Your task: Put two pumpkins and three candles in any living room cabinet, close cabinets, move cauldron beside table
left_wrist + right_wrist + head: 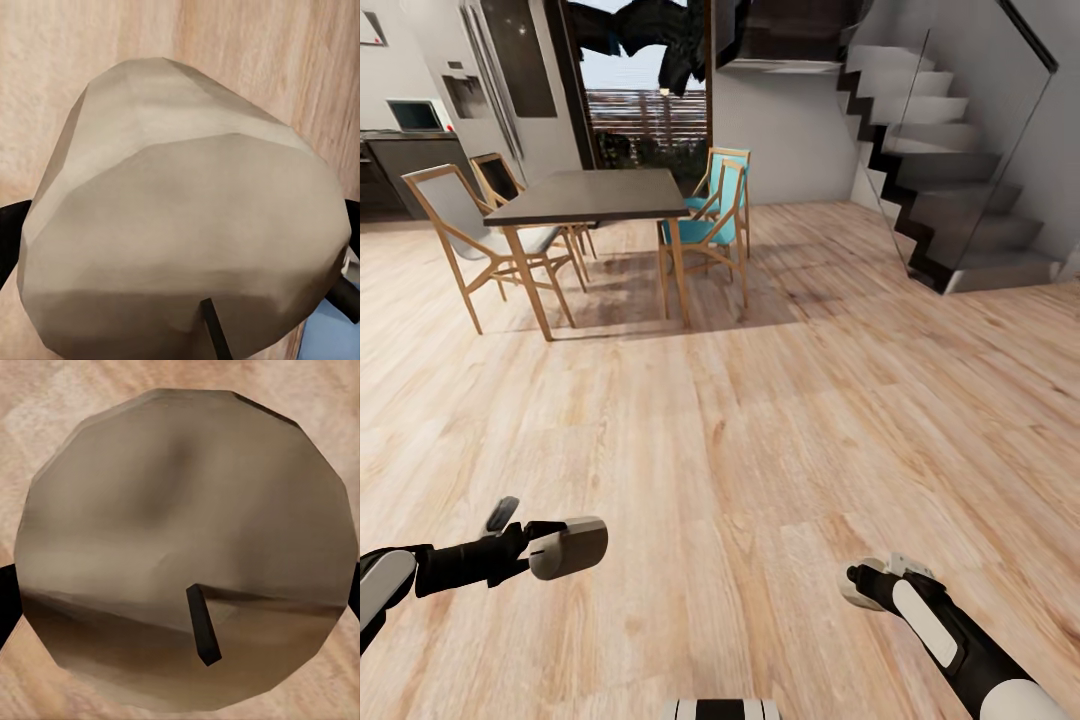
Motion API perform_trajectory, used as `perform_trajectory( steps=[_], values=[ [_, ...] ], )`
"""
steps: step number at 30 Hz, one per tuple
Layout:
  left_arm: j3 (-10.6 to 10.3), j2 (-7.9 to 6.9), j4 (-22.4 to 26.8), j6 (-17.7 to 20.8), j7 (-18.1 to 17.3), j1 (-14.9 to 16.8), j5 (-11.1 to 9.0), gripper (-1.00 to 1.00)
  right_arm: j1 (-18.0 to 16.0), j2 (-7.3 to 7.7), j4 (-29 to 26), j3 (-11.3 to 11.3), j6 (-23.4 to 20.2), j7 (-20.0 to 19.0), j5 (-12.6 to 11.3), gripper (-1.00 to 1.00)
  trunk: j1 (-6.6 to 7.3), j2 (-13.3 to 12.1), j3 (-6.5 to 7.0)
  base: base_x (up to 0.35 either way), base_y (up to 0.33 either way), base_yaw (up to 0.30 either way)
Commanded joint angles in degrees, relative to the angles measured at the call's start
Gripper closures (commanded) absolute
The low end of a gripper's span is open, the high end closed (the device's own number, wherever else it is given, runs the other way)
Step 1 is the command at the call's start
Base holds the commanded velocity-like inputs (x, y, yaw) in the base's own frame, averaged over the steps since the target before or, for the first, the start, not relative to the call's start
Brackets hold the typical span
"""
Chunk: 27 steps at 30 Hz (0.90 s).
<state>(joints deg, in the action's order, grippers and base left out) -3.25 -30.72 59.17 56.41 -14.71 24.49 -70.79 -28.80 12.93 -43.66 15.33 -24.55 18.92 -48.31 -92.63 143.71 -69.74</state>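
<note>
Overhead: pale plank floor point(760, 420), dining table point(595, 195), staircase point(950, 170).

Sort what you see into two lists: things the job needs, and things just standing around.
Needed for the job:
- candle in the left gripper
- candle in the right gripper

Just standing around:
- dark dining table
- teal chairs
- grey chairs
- staircase
- wooden floor

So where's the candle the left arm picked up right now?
The candle sits in the left gripper, low on the head view's left above the wood floor, well short of the dining table.
</note>
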Motion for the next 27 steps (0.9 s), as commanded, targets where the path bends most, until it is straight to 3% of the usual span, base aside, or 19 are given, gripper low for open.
perform_trajectory(
  steps=[1, 6, 12, 27],
  values=[
    [-0.1, -0.05, 0.0, 0.0, -0.5, 0.0, 0.5, 1.0, 0.0, 0.08, -0.1, 0.3, -0.1, 0.6, -0.6, 1.0, 0.03, 0.0, 0.18, 0.0, 0.0, 0.0],
    [-0.1, -0.05, 0.0, 0.0, -0.5, 0.0, 0.5, 1.0, 0.0, 0.08, -0.1, 0.3, -0.1, 0.6, -0.6, 1.0, 0.16, -0.1, 1.29, 0.0, 0.0, 0.0],
    [0.3, -0.05, 0.0, 0.0, -0.5, 0.0, 0.5, 1.0, 0.0, 0.08, -0.1, 0.3, 0.0, 0.6, -0.6, 1.0, 0.16, -0.1, 1.29, 0.019, 0.0, 0.0],
    [0.5, -0.05, 0.0, 0.0, -0.4, 0.0, 0.6, 1.0, 0.0, 0.08, -0.1, 0.3, 0.1, 0.5, -0.6, 1.0, 0.16, -0.1, 1.29, 0.308, 0.0, 0.0]
  ],
)
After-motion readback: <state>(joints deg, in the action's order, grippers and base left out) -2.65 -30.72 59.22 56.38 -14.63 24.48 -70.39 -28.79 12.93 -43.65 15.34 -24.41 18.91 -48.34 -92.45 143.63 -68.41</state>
